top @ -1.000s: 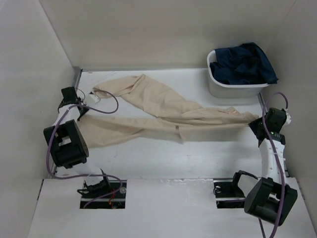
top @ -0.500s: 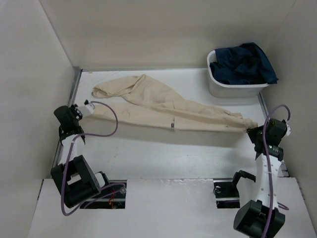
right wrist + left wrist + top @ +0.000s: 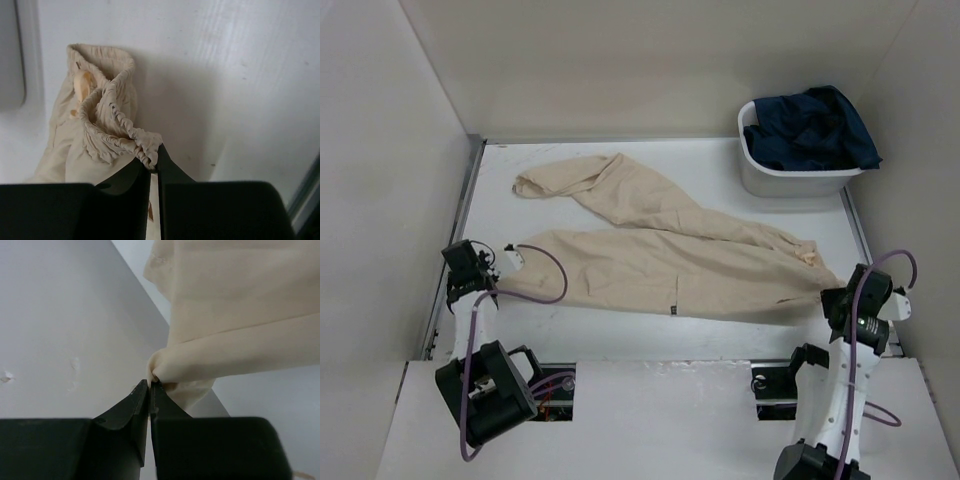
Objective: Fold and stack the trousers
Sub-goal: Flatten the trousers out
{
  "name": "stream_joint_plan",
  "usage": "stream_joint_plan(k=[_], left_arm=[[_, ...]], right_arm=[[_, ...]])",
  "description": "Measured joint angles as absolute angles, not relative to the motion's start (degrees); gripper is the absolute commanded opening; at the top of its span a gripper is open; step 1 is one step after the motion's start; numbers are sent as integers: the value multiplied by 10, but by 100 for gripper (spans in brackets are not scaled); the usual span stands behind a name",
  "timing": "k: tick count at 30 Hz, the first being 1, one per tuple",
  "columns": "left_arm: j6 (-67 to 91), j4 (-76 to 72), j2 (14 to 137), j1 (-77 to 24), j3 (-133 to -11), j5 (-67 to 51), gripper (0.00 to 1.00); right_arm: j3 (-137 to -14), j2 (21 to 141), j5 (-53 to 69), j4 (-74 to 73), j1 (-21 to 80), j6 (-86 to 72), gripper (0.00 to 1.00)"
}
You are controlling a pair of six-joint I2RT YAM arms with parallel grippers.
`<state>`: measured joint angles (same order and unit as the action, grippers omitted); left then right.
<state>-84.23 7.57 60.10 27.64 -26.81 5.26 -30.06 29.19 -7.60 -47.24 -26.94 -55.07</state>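
Beige trousers (image 3: 660, 262) lie stretched across the table, one leg running back left toward the far corner. My left gripper (image 3: 492, 266) is shut on the hem of the near leg (image 3: 165, 371) at the table's left side. My right gripper (image 3: 830, 296) is shut on the elastic waistband (image 3: 131, 138) at the right side. The cloth hangs taut between the two grippers, low over the table near its front edge.
A white bin (image 3: 790, 172) holding dark blue garments (image 3: 815, 128) stands at the back right corner. Walls enclose the table on the left, back and right. A white panel (image 3: 660, 420) covers the near edge by the arm bases.
Both grippers have pulled the trousers toward the near edge of the table. The near leg has spread flatter and wider, and both arms have drawn back toward their bases.
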Motion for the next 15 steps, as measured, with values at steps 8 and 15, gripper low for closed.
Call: stream_joint_plan(k=[8, 15], left_arm=[[-851, 234, 571, 281, -296, 82, 5], [-856, 292, 564, 286, -299, 93, 14]], right_arm=[[-319, 216, -141, -582, -265, -605, 65], [-421, 207, -190, -608, -243, -590, 65]])
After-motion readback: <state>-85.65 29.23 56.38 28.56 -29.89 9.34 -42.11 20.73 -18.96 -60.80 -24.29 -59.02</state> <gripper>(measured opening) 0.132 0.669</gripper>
